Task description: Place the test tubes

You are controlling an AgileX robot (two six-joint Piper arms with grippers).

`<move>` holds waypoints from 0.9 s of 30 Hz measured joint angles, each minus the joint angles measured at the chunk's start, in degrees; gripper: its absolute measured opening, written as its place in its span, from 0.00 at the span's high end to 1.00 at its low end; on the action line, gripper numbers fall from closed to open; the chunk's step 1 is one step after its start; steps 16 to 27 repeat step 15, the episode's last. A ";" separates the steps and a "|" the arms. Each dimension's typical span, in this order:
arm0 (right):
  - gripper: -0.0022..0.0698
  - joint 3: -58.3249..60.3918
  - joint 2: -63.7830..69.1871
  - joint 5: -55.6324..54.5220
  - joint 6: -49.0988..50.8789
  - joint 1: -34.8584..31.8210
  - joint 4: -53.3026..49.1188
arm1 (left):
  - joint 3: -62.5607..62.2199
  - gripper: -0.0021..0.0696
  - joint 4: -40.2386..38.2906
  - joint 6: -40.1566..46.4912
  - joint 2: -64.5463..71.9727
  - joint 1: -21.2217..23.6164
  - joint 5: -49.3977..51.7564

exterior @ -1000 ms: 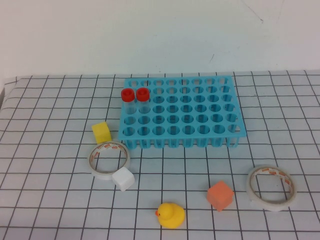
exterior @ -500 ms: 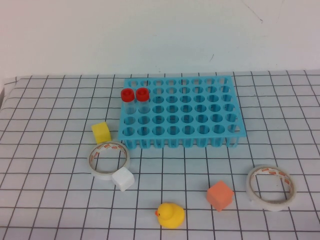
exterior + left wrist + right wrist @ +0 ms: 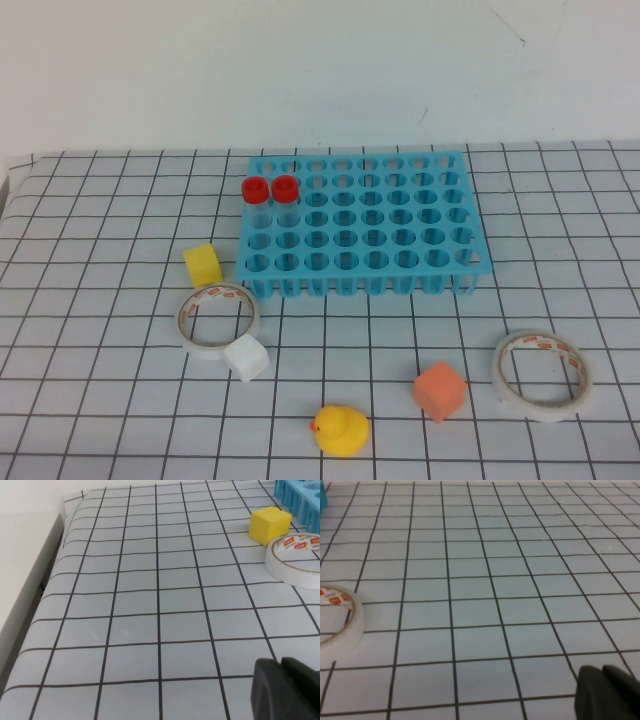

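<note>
The table [image 3: 100, 330], covered in a white cloth with a black grid, carries everything. A blue rack [image 3: 360, 284] with many round holes stands near the middle of the far edge.

The left pincer [image 3: 281, 680] does not show in the high view. Its wrist view finds it low over bare grid near the table's left edge, fingers pressed together and gripping nothing. The right pincer [image 3: 602, 685] also shows only in its own wrist view. It is low over bare grid on the right side of the table, fingers likewise pressed together with nothing between them.

Two rolls of white tape lie flat. The right tape roll [image 3: 540, 408] sits toward the near right corner. The left tape roll [image 3: 205, 347] lies left of centre, off the rack's near left corner.

An orange cube [image 3: 440, 391] rests near the near edge, left of the right tape roll and apart from it. A yellow duck [image 3: 341, 431] sits at the near edge, around the middle. A yellow cube [image 3: 203, 264] stands just beside the rack's near left corner, on the far side of the left tape roll. A white cube [image 3: 246, 357] touches the near rim of that roll.

The test tubes [image 3: 256, 192], two of them with red caps [image 3: 286, 187], stand upright side by side in neighbouring holes at the rack's left end.
</note>
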 joint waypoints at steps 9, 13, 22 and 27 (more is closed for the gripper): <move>0.97 0.00 0.00 0.09 0.00 0.10 0.00 | 0.00 0.97 0.00 0.00 0.00 0.00 0.00; 0.97 0.00 0.00 0.09 0.00 0.24 0.00 | 0.00 0.97 0.00 0.00 0.00 0.00 0.00; 0.97 0.00 0.00 0.09 0.00 0.72 0.00 | 0.00 0.97 0.00 0.00 0.00 0.00 0.00; 0.97 0.00 0.00 0.09 0.00 0.72 0.00 | 0.00 0.97 0.00 0.00 0.00 0.00 0.00</move>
